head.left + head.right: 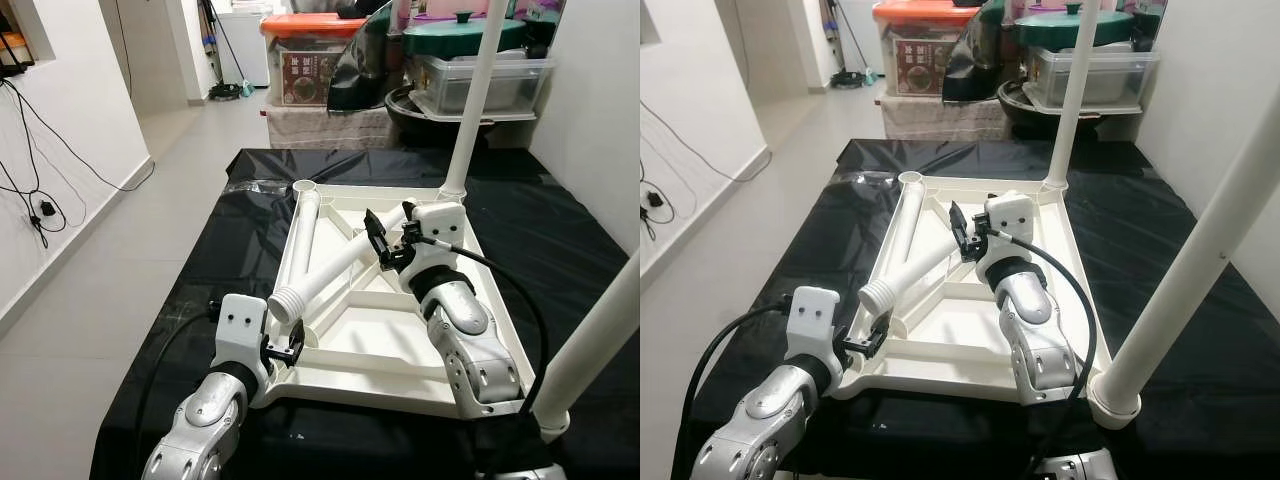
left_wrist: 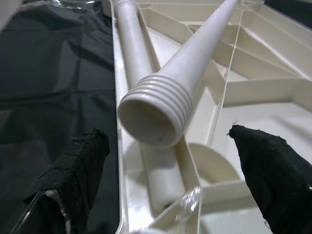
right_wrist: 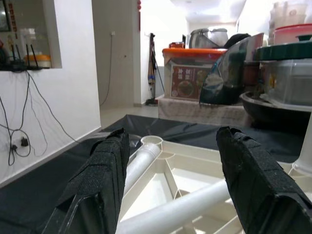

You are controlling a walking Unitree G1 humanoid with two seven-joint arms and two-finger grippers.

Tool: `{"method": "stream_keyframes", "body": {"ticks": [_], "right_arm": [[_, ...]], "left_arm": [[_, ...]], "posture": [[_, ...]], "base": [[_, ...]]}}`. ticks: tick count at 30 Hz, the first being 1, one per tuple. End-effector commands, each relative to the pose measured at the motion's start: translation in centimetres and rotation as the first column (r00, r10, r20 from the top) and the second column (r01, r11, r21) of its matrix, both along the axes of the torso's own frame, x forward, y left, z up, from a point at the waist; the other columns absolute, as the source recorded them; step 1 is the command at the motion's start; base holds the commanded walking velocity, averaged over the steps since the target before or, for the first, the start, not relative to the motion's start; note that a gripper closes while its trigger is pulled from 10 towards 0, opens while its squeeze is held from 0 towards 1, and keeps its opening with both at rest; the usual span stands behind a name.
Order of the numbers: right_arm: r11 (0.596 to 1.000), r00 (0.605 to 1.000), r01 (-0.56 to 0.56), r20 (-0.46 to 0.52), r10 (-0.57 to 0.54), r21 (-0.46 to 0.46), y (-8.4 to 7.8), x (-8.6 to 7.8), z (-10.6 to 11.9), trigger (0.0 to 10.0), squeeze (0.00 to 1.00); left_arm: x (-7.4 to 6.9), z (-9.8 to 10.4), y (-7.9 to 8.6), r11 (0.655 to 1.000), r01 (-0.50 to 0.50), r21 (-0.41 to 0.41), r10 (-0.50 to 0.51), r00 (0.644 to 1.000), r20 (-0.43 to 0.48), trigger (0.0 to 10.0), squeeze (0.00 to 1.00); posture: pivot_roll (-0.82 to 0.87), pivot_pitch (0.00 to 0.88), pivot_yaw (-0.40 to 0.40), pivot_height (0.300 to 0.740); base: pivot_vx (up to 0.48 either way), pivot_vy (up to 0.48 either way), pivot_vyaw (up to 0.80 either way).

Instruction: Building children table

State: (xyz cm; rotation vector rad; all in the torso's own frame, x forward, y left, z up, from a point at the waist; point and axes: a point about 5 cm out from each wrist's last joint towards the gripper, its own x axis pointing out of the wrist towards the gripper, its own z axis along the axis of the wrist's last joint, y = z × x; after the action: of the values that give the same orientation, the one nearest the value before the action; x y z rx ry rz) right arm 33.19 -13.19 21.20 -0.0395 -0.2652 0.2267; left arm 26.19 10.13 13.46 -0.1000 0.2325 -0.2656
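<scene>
White moulded plastic tabletop (image 1: 400,385), ribbed underside, uniformly white. Two loose white plastic tube legs (image 1: 335,268) of the same plain white, one with a ridged threaded end. Two upright white fitted legs (image 1: 478,95), unpatterned. Glossy black plastic sheet (image 1: 560,240) beneath, solid black with pale glare. Pale grey-beige floor tiles (image 1: 120,300). White walls (image 1: 70,120) with trailing black cables (image 1: 35,205). Clear storage box with orange lid (image 1: 310,28); dark green round lid (image 1: 462,35). Silver arms with white wrist housings and black fingers (image 2: 78,170).
</scene>
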Motion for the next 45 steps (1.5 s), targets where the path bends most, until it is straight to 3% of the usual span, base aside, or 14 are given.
{"method": "stream_keyframes", "body": {"ticks": [1, 8, 25, 33, 45], "right_arm": [[1.000, 1.000, 0.000, 0.022, 0.000, 0.001, 0.0, 0.0, 0.4, 10.0, 0.00], [1.000, 0.999, 0.003, 0.032, -0.003, -0.002, -0.2, -0.1, 0.6, 10.0, 0.00], [1.000, 0.999, 0.008, 0.044, -0.008, -0.002, -0.3, -0.2, 1.0, 10.0, 0.00], [1.000, 0.999, 0.017, 0.051, -0.016, -0.013, -0.8, -0.4, 1.4, 10.0, 0.00], [1.000, 0.998, 0.023, 0.052, -0.022, -0.021, -1.2, -0.5, 1.6, 10.0, 0.00]], "left_arm": [[0.3, 0.1, 0.1, 0.999, 0.010, -0.030, -0.010, 1.000, 0.005, 10.0, 0.00], [0.8, -0.4, -0.3, 0.995, 0.058, -0.085, -0.060, 0.998, -0.024, 10.0, 0.00], [1.1, -1.3, -0.5, 0.994, 0.080, -0.075, -0.083, 0.995, -0.047, 10.0, 0.00], [2.8, -1.3, -0.3, 0.993, 0.101, -0.061, -0.104, 0.994, -0.032, 10.0, 0.00], [4.0, -1.2, -0.2, 0.992, 0.114, -0.053, -0.115, 0.993, -0.023, 10.0, 0.00]], "posture": [[0.07, 0.000, -0.020, 0.740], [0.06, 0.000, -0.014, 0.740], [0.05, 0.012, -0.013, 0.740], [0.03, 0.035, -0.009, 0.740], [0.03, 0.051, -0.005, 0.740]], "base": [[0.000, 0.000, 0.00], [0.000, 0.000, 0.00], [0.000, 0.000, 0.00], [0.000, 0.000, 0.00], [0.000, 0.000, 0.00]]}}
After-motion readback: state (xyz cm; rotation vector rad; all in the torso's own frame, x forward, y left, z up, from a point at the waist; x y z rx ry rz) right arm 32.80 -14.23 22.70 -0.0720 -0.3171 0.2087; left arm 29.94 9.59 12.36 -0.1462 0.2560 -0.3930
